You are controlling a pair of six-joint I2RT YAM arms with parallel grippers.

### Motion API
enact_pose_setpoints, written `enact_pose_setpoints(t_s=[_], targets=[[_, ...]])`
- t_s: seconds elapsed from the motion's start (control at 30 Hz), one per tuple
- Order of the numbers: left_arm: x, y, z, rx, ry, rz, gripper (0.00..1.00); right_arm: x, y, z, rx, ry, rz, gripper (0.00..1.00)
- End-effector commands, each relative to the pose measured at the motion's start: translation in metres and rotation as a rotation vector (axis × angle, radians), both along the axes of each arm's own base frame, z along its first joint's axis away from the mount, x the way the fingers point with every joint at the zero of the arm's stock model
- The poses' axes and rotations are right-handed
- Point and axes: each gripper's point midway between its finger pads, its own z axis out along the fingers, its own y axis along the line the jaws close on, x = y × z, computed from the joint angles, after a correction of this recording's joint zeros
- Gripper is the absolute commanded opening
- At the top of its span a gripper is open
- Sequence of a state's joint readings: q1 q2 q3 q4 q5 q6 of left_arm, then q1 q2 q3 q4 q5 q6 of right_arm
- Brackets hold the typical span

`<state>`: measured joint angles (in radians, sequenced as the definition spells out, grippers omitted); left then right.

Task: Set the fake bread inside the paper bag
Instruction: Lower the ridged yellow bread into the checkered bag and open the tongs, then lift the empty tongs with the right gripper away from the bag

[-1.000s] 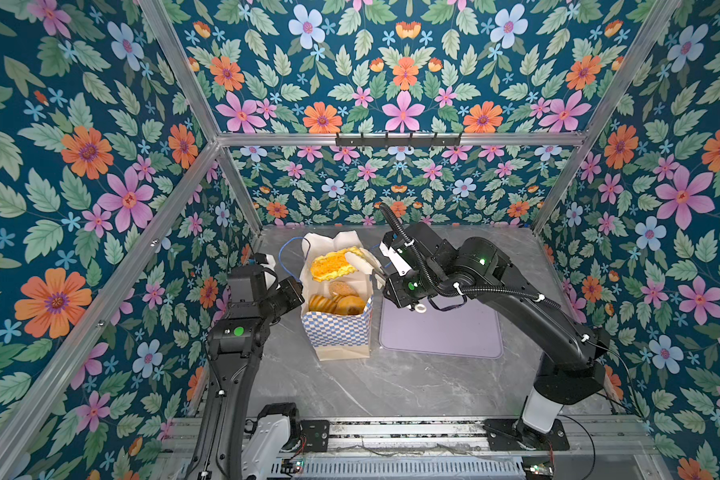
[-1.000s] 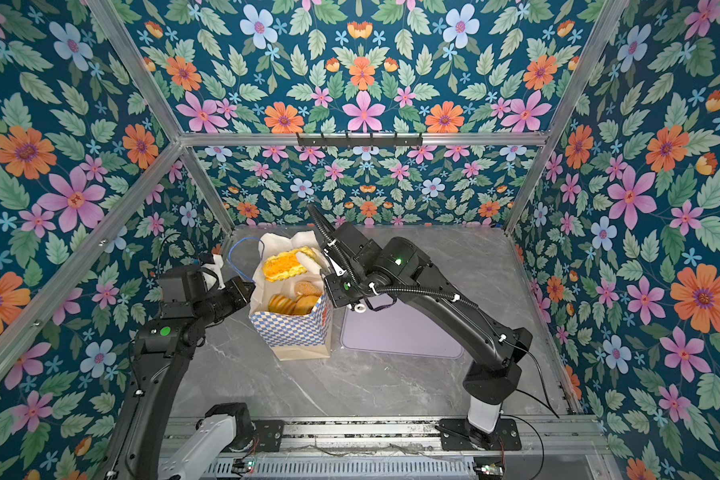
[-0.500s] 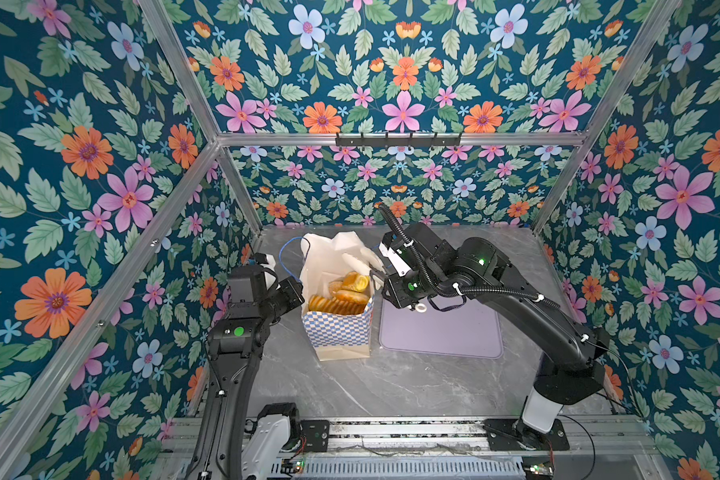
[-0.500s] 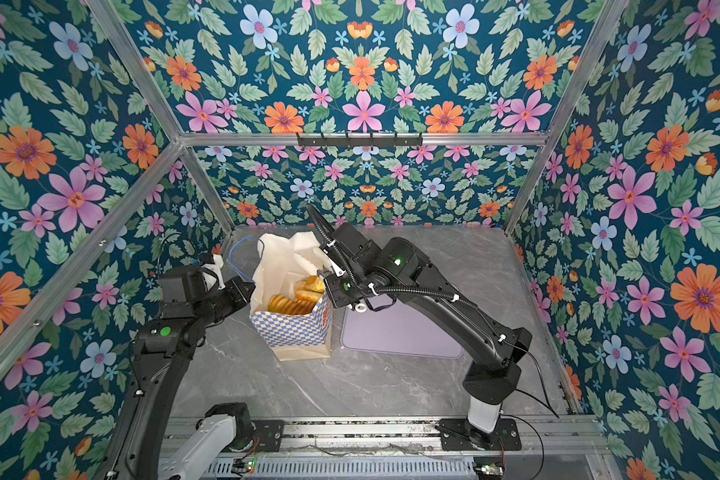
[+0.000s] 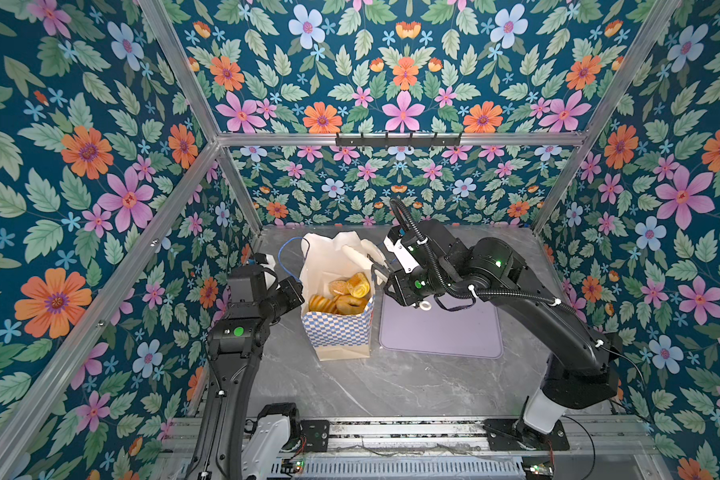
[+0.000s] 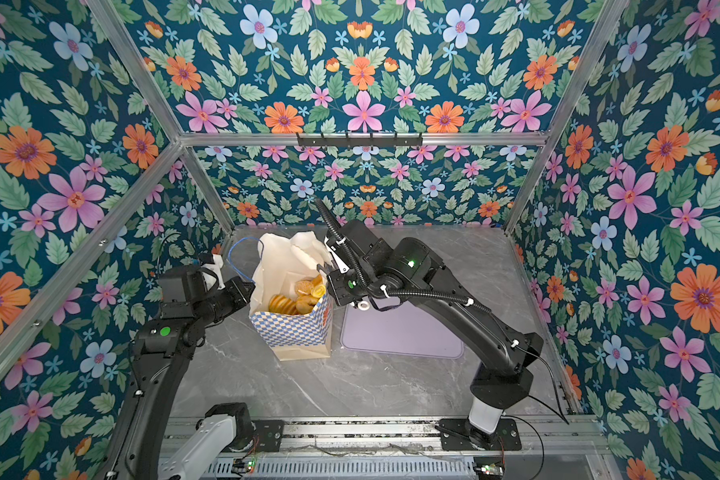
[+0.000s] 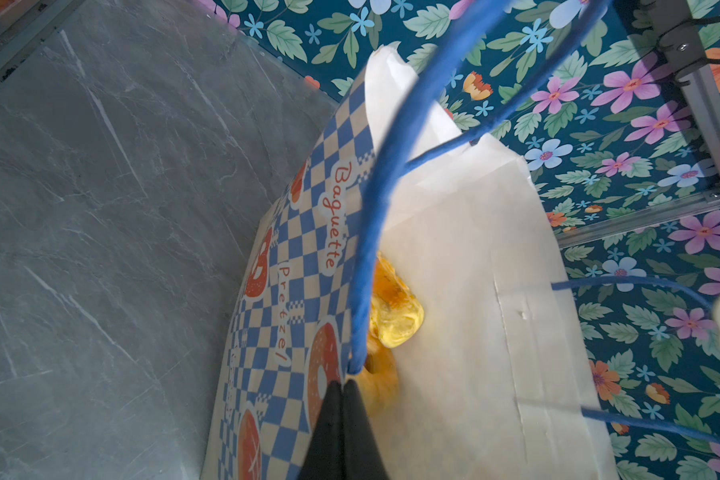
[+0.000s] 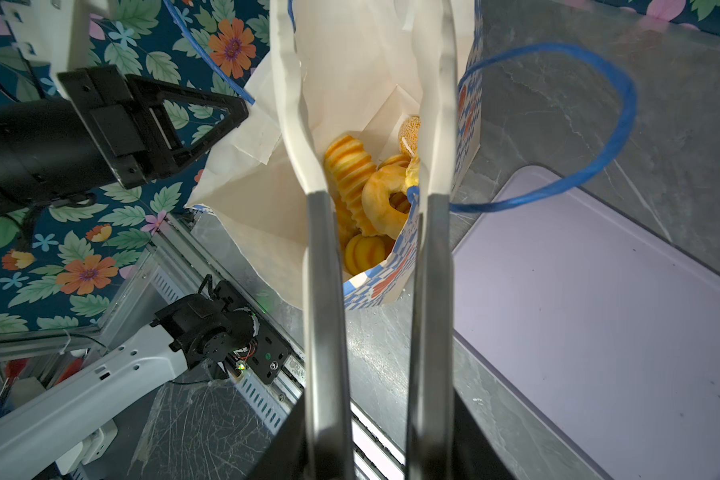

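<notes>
R gripper (image 8: 366, 62): holding a pair of tongs; their two long metal arms w/ white tips (image 8: 296, 104) stand apart, nothing between them; poised above the open mouth of the paper bag (image 8: 246, 174); also seen in a top view (image 5: 364, 257)
L gripper (image 7: 344, 399): clenched on the paper bag; black tips pressed together over the rim of one side wall, right at the foot of a cord handle; in a top view (image 5: 298, 291) it meets the bag from the L-arm side
Paper bag, position: upright on table (image 5: 391, 386), between the two arms, in both top views (image 5: 337, 332) (image 6: 292, 328)
Paper bag, look: cream-white upper part crumpled & spread open; blue/white chequered band w/ orange pastry prints, "Baguette" & "Pretzel" legible in L wrist view (image 7: 454, 249); plain beige strip at base
Fake bread (image 5: 341, 295): every visible pc lies inside the bag, heaped at its bottom; glossy, yellow to orange-brown; shown in both top views (image 6: 296, 297)
Ridged loaf (image 8: 348, 166): long, striped yellow/orange, leaning against the ring
Ring (image 8: 385, 199): golden, hole facing up, next to the wall nearest the tray
Sesame bun (image 8: 410, 133): round, speckled, partly hidden behind one arm of the tongs
Cord handles (image 8: 624, 108): thin, blue; one loops out over the table toward the tray, the other arches on the L-arm side (image 5: 285, 249)
Tray (image 5: 441, 332): flat, lilac, rounded corners; on table just beside the bag, R-arm side; R arm reaches across above it
Surround: floral-print panels on alu frame
</notes>
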<state>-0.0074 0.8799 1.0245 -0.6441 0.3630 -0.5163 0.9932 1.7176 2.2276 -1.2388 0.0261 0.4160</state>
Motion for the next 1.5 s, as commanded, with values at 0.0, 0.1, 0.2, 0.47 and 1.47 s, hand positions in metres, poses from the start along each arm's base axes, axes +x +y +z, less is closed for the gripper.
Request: enact_pose_setpoints(t_s=[0.0,0.1,0.2,0.47,1.47], targets=[[0.001,0.001,0.004,0.011,-0.014,0.002,0.05,0.004,-0.001,0.013,0.029,-0.053,-0.004,0.4],[0.001,0.001,0.005,0.012,-0.013,0.003,0.05,0.004,-0.005,0.019,0.033,-0.074,-0.008,0.41],[0.001,0.002,0.007,0.015,-0.016,0.003,0.06,0.005,-0.009,0.023,0.032,-0.093,-0.016,0.41],[-0.001,0.003,0.012,0.024,-0.021,0.005,0.14,0.01,-0.029,0.038,0.058,-0.121,-0.051,0.4],[-0.017,0.045,0.109,0.278,-0.167,0.148,1.0,0.036,-0.169,-0.006,0.191,0.007,-0.387,0.42]])
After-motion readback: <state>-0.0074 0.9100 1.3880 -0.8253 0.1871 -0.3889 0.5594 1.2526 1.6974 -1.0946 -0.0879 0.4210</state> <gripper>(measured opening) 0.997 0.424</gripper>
